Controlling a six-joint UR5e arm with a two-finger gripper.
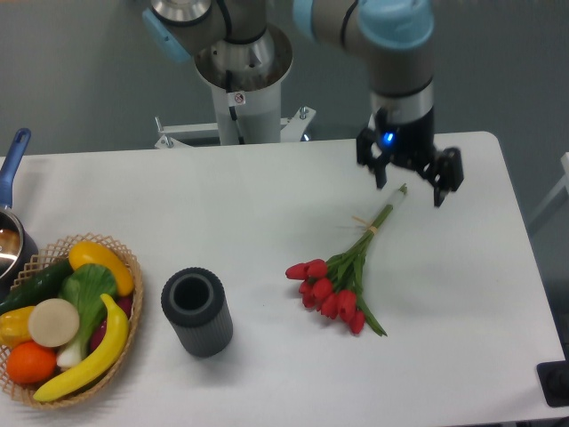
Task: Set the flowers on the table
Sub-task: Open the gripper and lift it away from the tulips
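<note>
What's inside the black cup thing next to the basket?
The black cup stands upright on the table, and its open top shows only a dark hollow. Nothing sticks out of it. The bottom is in shadow, so anything small down there cannot be seen.

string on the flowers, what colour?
Tan, wrapped round the green stems of the flowers lying on the table; the fixed camera shows it, small.
</note>
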